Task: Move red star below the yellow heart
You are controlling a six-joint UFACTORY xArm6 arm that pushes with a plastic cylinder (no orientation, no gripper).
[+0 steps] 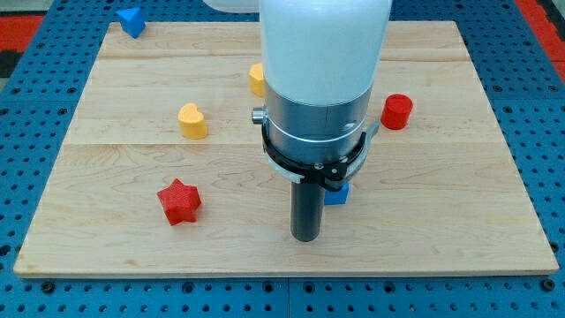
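Note:
The red star [179, 201] lies on the wooden board at the lower left. The yellow heart [192, 121] sits above it, a little to the right. My tip [305, 237] rests on the board to the right of the red star, well apart from it. The arm's body hides part of the board's middle.
A blue block [336, 195] is partly hidden just right of my rod. A red cylinder [396, 111] stands at the right. A yellow block [257, 79] peeks out left of the arm's body. A blue block [131, 21] lies at the top left corner. The board [459, 221] is wooden.

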